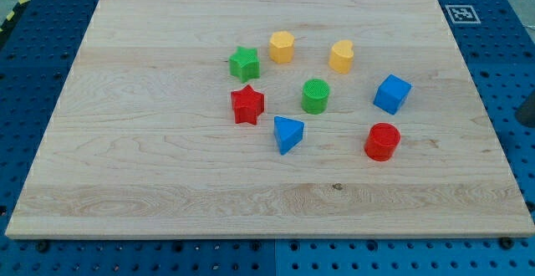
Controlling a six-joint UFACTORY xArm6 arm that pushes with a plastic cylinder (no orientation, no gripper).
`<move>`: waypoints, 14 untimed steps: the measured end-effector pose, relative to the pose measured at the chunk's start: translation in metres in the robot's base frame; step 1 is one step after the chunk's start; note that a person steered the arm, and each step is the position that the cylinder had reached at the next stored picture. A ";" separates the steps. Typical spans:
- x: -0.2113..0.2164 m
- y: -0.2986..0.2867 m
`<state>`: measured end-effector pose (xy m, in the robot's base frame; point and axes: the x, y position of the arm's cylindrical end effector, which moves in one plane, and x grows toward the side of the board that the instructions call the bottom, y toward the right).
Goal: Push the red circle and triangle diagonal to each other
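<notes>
Tip: you see no rod and no tip anywhere in the camera view; there is no gripper on this arm, so you cannot tell any open or closed state
Surface: you look at a pale wooden surface [125, 159] lying on a blue pegboard [33, 50]
Red circle: your red circle [383, 141] sits at about 4 o'clock of the cluster, apart from its neighbours
Blue triangle: your blue triangle [287, 134] sits at 9 o'clock of the red circle, well apart from it; it lies near the red star [247, 104], at the star's 4 o'clock
Centre: the green cylinder [315, 96] stands in the middle of the ring
Others: green star [244, 63] at 10 o'clock; yellow hexagon [282, 47] at 11 o'clock; a second yellow block [341, 56] at 1 o'clock; blue cube [392, 94] at 3 o'clock
</notes>
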<state>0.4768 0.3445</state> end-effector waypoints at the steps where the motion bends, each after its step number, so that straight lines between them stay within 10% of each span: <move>1: 0.000 0.000; 7: 0.038 -0.343; 11: -0.039 -0.361; 14: 0.022 -0.387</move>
<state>0.4990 -0.0428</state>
